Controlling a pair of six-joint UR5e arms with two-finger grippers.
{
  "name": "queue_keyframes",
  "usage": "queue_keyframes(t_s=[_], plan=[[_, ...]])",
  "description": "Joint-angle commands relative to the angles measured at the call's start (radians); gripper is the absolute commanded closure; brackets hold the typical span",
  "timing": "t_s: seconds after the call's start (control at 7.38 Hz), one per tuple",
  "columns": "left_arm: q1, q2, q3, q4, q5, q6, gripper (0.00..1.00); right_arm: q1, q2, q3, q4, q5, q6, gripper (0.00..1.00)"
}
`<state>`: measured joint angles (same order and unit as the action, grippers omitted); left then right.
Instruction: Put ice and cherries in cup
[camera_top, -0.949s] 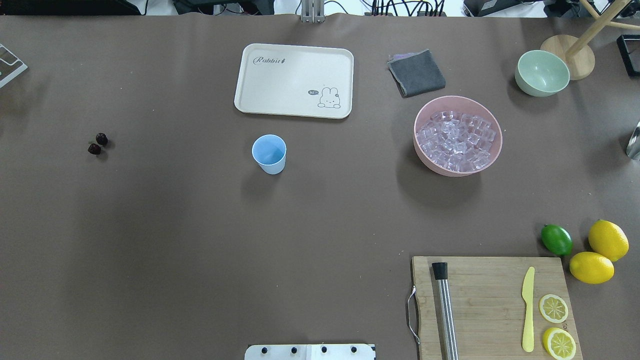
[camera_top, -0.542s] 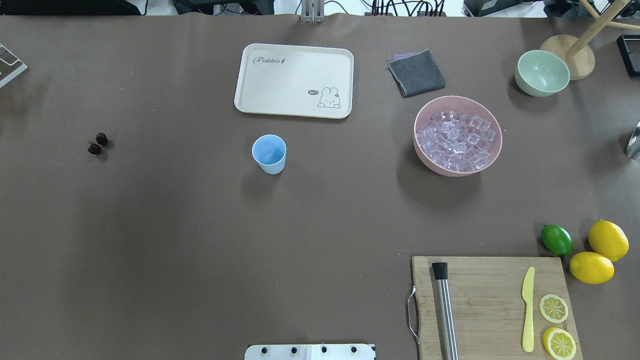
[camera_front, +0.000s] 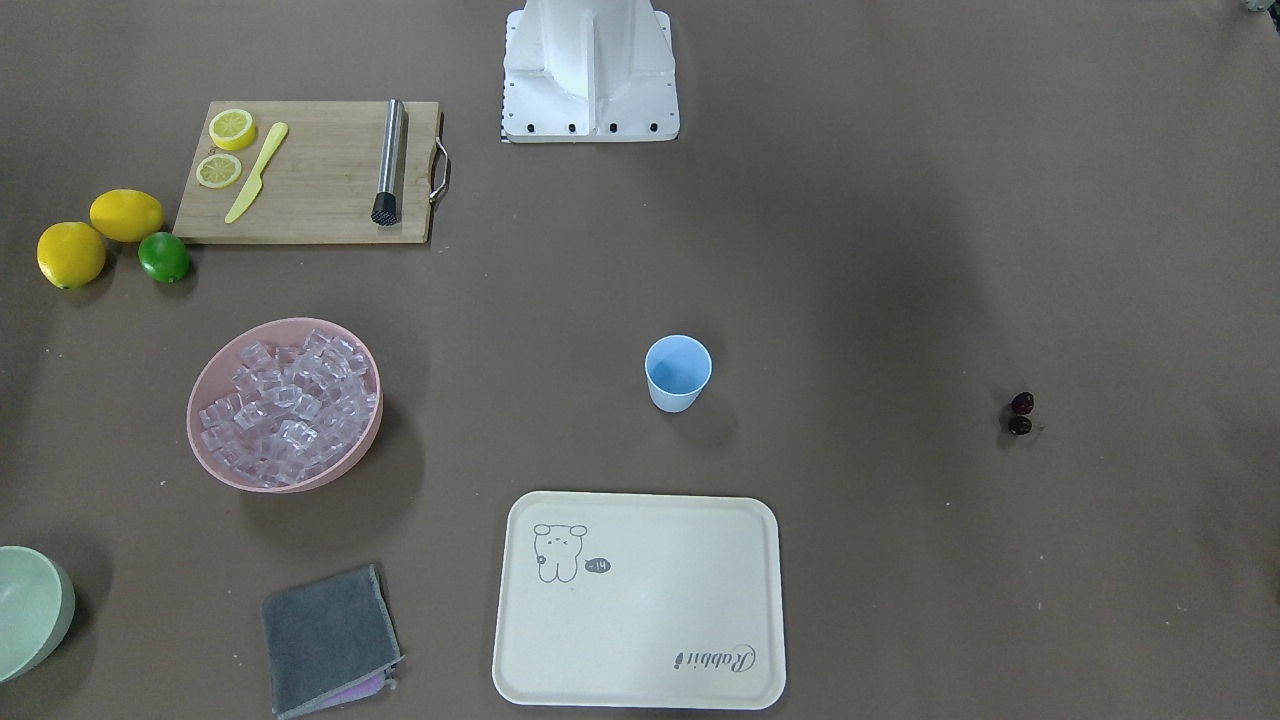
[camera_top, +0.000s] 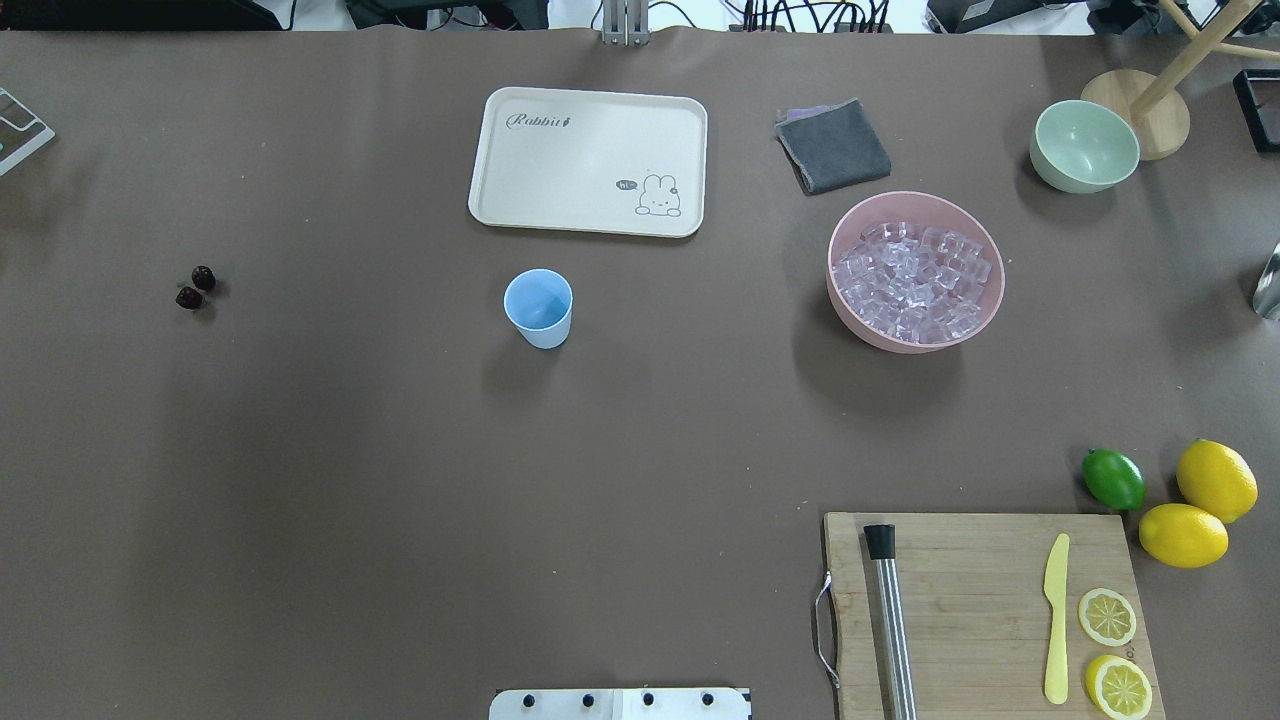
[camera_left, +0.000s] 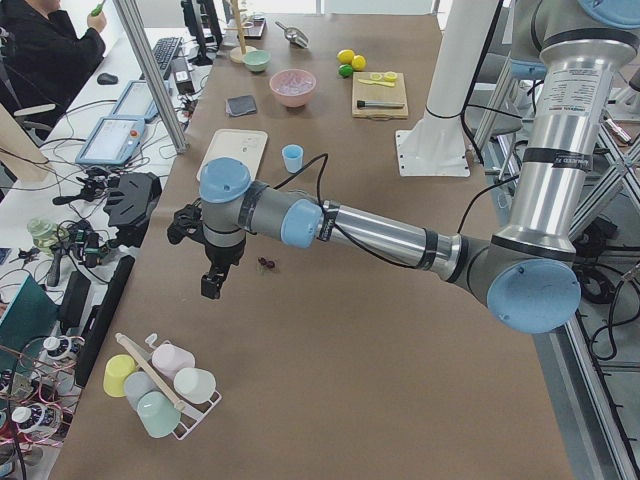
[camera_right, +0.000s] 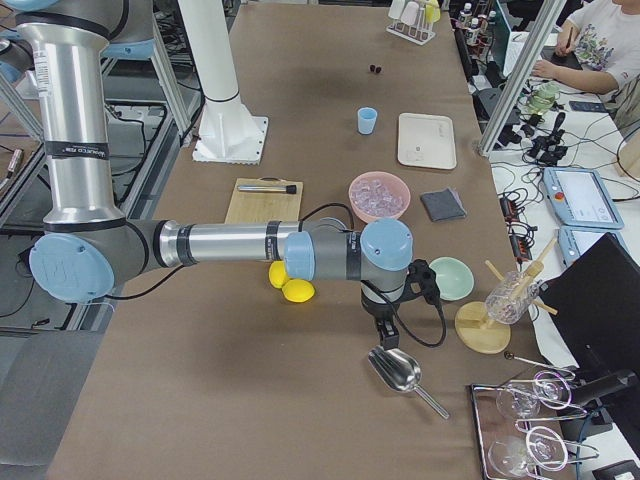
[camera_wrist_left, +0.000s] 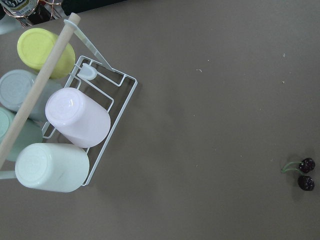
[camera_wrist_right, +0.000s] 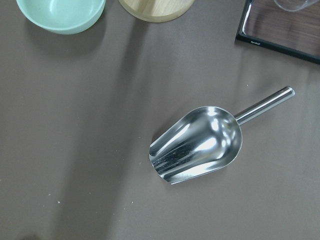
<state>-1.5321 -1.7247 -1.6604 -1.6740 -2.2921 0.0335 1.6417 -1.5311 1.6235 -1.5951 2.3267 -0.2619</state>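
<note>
**Nothing in the cup yet**

My left end effector (camera_left: 212, 284) hangs near the cherries (camera_top: 196, 288). The cup (camera_top: 538, 305) stands empty mid-bench. Ice (camera_top: 915, 280) fills the pink bowl (camera_top: 905, 344). My right end effector (camera_right: 385, 330) hangs over the scoop (camera_wrist_right: 197, 142). I cannot tell either one's spread. Next, I judge: descend and grasp the scoop's handle.

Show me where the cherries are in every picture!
Exterior front-facing: cherries far right, cup to their left.
Overhead exterior: cherries far left, cup to their right.
Exterior left: cherries mid-picture, below the cup.
Exterior right: cherries near the top, above the cup.
Left wrist: cherries at the lower right.
Right wrist: not in it.
Shared landmark: the cup, in all four fixed views.
</note>
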Motion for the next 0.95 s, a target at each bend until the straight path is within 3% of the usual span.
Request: queue_keyframes(t_s=[0.0, 0.27, 0.81], plan=[[0.033, 0.036, -0.018, -0.019, -0.010, -0.003, 0.02, 0.000, -0.011, 0.036, 0.000, 0.009, 0.030, 0.01], [0.033, 0.040, -0.033, -0.019, -0.010, -0.003, 0.02, -0.060, 0.034, 0.050, 0.001, 0.165, 0.048, 0.01], [0.035, 0.037, -0.041, -0.030, 0.002, -0.003, 0.02, -0.388, 0.245, 0.142, 0.015, 0.140, 0.525, 0.03]])
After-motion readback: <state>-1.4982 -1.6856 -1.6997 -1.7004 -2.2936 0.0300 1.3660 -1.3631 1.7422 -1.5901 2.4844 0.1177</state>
